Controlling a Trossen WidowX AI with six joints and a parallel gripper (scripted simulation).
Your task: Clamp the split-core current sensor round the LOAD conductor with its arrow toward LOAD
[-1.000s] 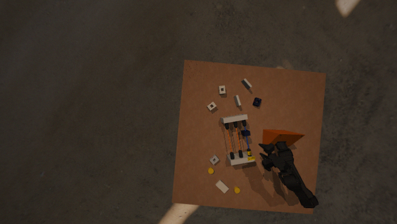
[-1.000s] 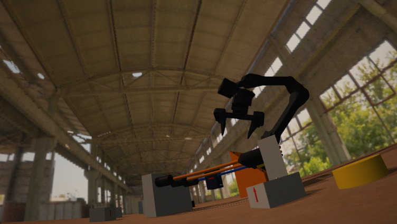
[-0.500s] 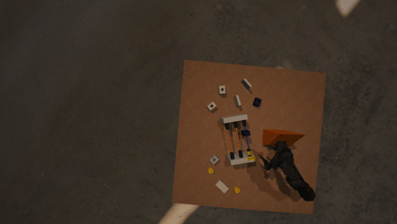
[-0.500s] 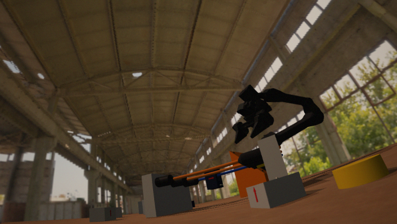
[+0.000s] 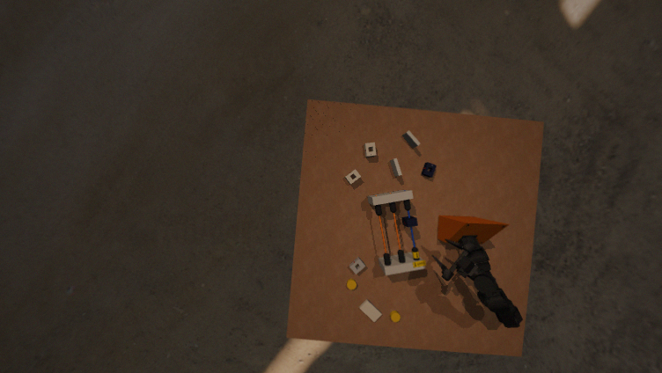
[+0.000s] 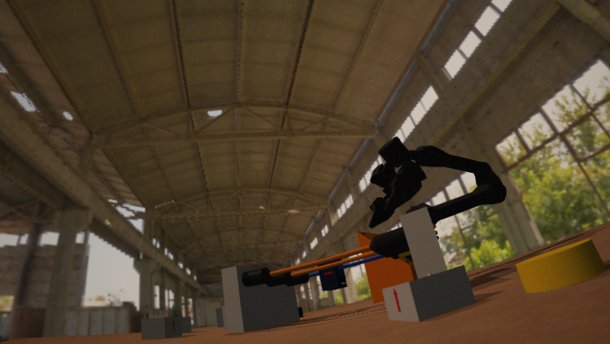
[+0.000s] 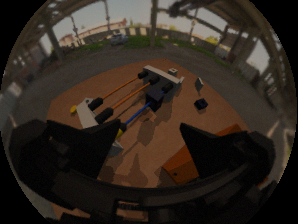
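The fingers [image 5: 440, 271] stand wide open and empty at lower right of the surface [image 5: 486, 152], beside the blue wire [image 5: 412, 237] carrying the clamp [image 5: 408, 221].

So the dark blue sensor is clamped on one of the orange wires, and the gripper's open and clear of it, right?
Not quite. The top view shows the dark blue sensor sitting on the blue wire, not an orange one. The rest holds: the gripper is open, holds nothing, and is off to the side of the wires.
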